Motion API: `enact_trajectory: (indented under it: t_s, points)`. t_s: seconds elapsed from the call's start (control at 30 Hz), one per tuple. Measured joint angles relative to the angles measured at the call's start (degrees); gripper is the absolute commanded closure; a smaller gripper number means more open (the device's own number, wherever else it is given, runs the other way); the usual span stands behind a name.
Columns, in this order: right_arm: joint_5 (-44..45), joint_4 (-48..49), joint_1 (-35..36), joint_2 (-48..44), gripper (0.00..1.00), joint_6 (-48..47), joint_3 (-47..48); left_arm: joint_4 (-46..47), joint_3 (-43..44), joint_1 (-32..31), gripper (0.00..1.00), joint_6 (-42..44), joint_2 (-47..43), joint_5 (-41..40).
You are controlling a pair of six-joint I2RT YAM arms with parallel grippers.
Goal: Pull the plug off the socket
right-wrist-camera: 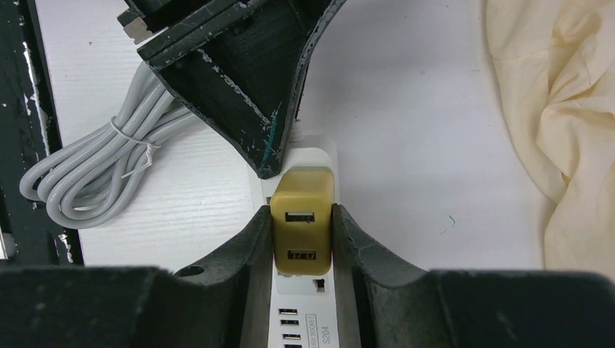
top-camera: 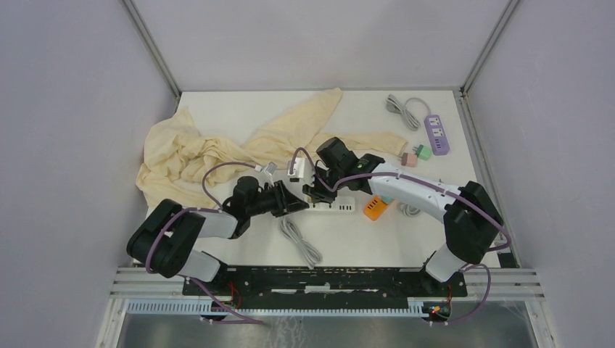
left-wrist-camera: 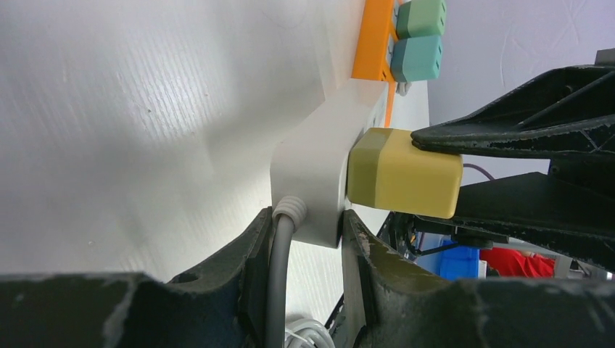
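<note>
Right pincer (right-wrist-camera: 302, 221) clenches the boxy mustard plug (right-wrist-camera: 302, 190), seated in the white strip (left-wrist-camera: 312, 156) the left pincer (left-wrist-camera: 308, 223) grips.

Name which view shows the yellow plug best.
Right wrist: the yellow plug sits centred, face-on, in the right gripper. Left wrist shows its side, seated in the white strip. Top view hides it.

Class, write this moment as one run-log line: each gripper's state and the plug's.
left gripper: shut on strip | right gripper: shut on plug | plug: seated in strip
</note>
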Motion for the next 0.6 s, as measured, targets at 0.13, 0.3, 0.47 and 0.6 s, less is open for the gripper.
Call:
enact_trajectory:
  t_s: [0.13, 0.3, 0.47, 0.6]
  points:
    - [0.6, -1.5, 0.6, 0.0, 1.0, -0.1, 0.3, -0.1, 0.1, -0.2, 0.97, 0.3, 0.6, 0.8]
    - [-0.4, -1.9, -0.7, 0.0, 1.0, 2.2, 0.6, 0.4, 0.8, -0.3, 0.97, 0.5, 1.6, 1.3]
    - [-3.2, -1.2, -3.7, 0.0, 1.0, 5.7, 0.6, 2.1, 1.9, -0.3, 0.97, 0.6, 3.0, 0.9]
    - [-1.9, -1.1, -3.2, 0.0, 1.0, 4.3, 0.6, 3.0, 2.1, -0.3, 0.97, 0.6, 3.8, 0.4]
